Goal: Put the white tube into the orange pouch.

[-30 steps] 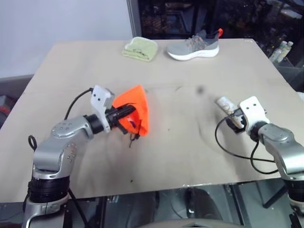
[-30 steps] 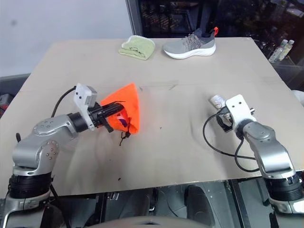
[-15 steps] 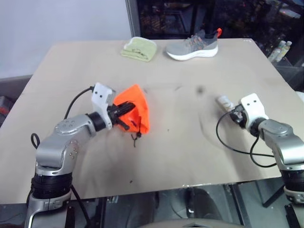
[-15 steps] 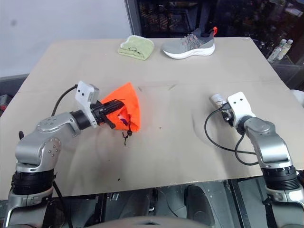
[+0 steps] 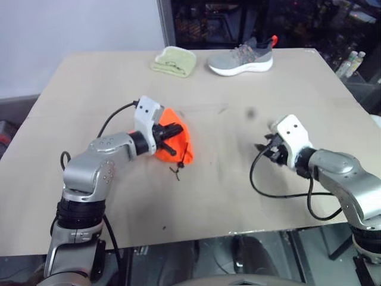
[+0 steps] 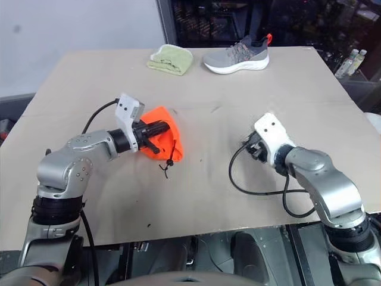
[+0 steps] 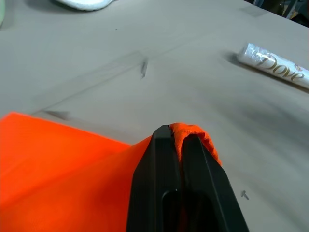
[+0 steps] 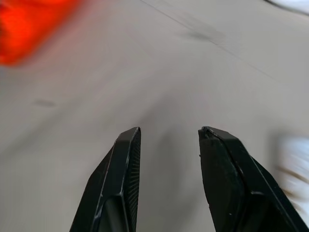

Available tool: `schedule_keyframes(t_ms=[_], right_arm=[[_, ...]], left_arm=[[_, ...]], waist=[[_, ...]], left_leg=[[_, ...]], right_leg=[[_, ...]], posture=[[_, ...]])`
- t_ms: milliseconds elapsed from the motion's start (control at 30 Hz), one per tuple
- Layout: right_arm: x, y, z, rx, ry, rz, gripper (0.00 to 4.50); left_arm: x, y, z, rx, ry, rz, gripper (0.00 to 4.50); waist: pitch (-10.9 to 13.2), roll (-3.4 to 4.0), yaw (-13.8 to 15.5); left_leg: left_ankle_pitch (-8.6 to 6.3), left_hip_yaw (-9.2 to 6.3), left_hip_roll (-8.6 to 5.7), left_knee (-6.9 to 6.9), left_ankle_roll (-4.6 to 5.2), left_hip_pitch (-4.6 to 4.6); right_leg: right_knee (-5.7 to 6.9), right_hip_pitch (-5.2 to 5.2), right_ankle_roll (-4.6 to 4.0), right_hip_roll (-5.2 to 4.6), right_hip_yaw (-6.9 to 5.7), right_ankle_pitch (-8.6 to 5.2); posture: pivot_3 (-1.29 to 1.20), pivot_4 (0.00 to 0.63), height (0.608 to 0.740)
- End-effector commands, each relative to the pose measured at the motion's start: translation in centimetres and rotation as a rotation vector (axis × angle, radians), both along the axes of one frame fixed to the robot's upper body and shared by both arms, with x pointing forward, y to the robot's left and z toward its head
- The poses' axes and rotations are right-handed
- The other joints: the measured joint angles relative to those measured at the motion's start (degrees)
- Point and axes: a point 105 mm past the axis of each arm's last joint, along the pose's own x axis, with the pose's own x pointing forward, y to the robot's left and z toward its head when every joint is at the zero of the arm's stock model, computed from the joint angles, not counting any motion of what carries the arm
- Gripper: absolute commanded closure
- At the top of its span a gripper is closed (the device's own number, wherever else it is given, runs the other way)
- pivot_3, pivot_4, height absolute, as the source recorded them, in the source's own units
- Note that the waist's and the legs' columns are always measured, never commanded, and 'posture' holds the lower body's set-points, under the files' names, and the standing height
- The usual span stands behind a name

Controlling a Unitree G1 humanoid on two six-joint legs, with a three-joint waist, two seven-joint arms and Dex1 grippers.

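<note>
White tube [image 7: 273, 65]: loose on the surface [image 5: 226, 185], just outside the right fingers [image 8: 227, 179], which are spread and empty. Long axis crosswise to the left fingers [image 7: 164, 193]. Right arm nearer. Orange pouch [image 5: 177, 142]: fabric pinched by left fingers, well apart from tube.

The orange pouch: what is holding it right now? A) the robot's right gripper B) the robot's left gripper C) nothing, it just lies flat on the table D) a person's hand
B: the left gripper has its two black fingers pinched shut on a fold of the orange pouch, while the right gripper is open with nothing between its fingers.
</note>
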Motion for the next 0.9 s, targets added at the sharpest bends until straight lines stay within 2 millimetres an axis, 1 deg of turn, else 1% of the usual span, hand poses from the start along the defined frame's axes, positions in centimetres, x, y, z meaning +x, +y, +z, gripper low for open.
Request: schedule_keyframes(t_ms=[33,67,100,167,200,300,400,467,533,633,700,800,900], right_arm=[[1.6,-5.1,0.6,-0.124,-0.092,-0.2,2.57],[1.7,-5.5,0.2,-0.145,-0.095,-0.213,2.57],[1.8,-5.7,-0.7,-0.174,-0.083,-0.208,2.57],[1.8,-5.7,-2.0,-0.205,-0.071,-0.209,2.57],[1.7,-5.3,-2.4,-0.22,-0.067,-0.188,2.57],[1.5,-4.4,-2.5,-0.198,-0.08,-0.179,2.57],[1.3,-4.3,-2.3,-0.207,-0.107,-0.2,2.57],[0.9,-4.4,-2.8,-0.231,-0.106,-0.206,2.57],[0.4,-4.4,-3.8,-0.298,-0.093,-0.2,2.57],[0.0,-5.6,-5.6,-0.474,-0.089,-0.217,2.57],[0.0,-6.1,-6.5,-0.556,-0.087,-0.224,2.57],[0.0,-6.7,-7.5,-0.627,-0.088,-0.241,2.57],[0.5,-7.8,-7.7,-0.718,-0.119,-0.276,2.57]], left_arm=[[0.1,0.0,1.3,0.003,-0.05,-0.001,4.5],[0.1,0.0,1.3,-0.001,-0.05,0.001,4.5],[-0.1,0.0,1.1,0.003,-0.049,0.001,4.5],[-0.3,0.1,1.0,0.01,-0.052,0.0,4.5],[-0.4,0.1,0.9,0.006,-0.048,0.005,4.5],[-0.5,0.3,1.0,0.0,-0.047,0.01,4.5],[-0.6,0.5,0.9,0.003,-0.049,0.018,4.5],[-0.7,0.6,0.9,0.002,-0.047,0.021,4.5],[-0.7,0.6,0.9,0.001,-0.047,0.02,4.5],[-0.7,0.6,0.9,-0.002,-0.047,0.019,4.5],[-0.7,0.5,0.9,-0.003,-0.048,0.016,4.5],[-0.7,0.4,0.9,-0.003,-0.049,0.013,4.5],[-0.7,0.4,0.8,-0.003,-0.046,0.011,4.5]], waist=[[0.0,0.0,0.15],[0.0,0.0,0.1],[0.0,0.0,0.02],[0.0,0.0,-0.38],[0.0,0.0,-0.51],[0.01,0.01,-0.61],[0.0,0.01,-0.3],[0.0,0.01,-0.14],[0.0,0.01,-0.1],[0.0,0.01,-0.21],[-0.03,-0.04,-0.31],[-0.07,-0.11,-0.23],[-0.14,-0.22,-0.15]], left_leg=[[0.0,0.04,-0.02,0.0,0.0,0.0],[0.0,0.1,0.0,-0.01,0.0,0.0],[0.0,0.1,0.01,-0.03,0.0,0.0],[0.0,0.14,0.05,-0.06,0.0,0.0],[0.0,0.15,0.06,-0.08,0.0,0.01],[0.0,0.1,0.07,-0.07,0.0,0.04],[0.0,0.09,0.05,-0.02,0.0,0.04],[0.0,0.03,0.04,-0.01,0.0,0.02],[0.0,0.01,0.03,-0.01,0.0,0.0],[0.0,0.02,0.02,-0.02,0.0,0.0],[0.0,0.04,0.03,-0.02,0.0,0.03],[0.01,0.03,0.03,-0.02,-0.01,0.06],[0.01,0.02,0.02,-0.01,-0.01,0.06]], right_leg=[[0.0,0.0,0.0,-0.01,0.01,0.0],[-0.02,-0.01,0.0,0.0,0.0,0.0],[-0.02,-0.02,0.0,0.02,0.01,0.0],[-0.02,-0.02,-0.01,0.06,0.0,-0.01],[-0.01,-0.03,-0.01,0.06,0.01,-0.01],[0.03,-0.04,0.0,0.06,0.1,0.0],[0.02,-0.02,0.01,0.04,0.09,0.0],[0.02,-0.02,0.01,0.04,0.06,0.0],[0.01,-0.02,0.0,0.04,0.04,0.0],[0.0,-0.03,0.0,0.03,0.03,0.0],[0.0,-0.01,0.0,0.03,0.05,0.0],[0.01,0.01,0.0,0.04,0.04,-0.01],[0.01,0.02,0.0,0.03,0.02,-0.01]], posture=[[0.0,0.15,0.74],[0.0,0.15,0.74],[0.0,0.15,0.74],[0.0,0.15,0.74],[0.0,0.15,0.74],[0.0,0.15,0.74],[0.0,0.15,0.74],[0.0,0.15,0.74],[0.0,0.15,0.74],[0.0,0.15,0.74],[0.0,0.15,0.74],[0.0,0.15,0.74],[0.0,0.15,0.74]])
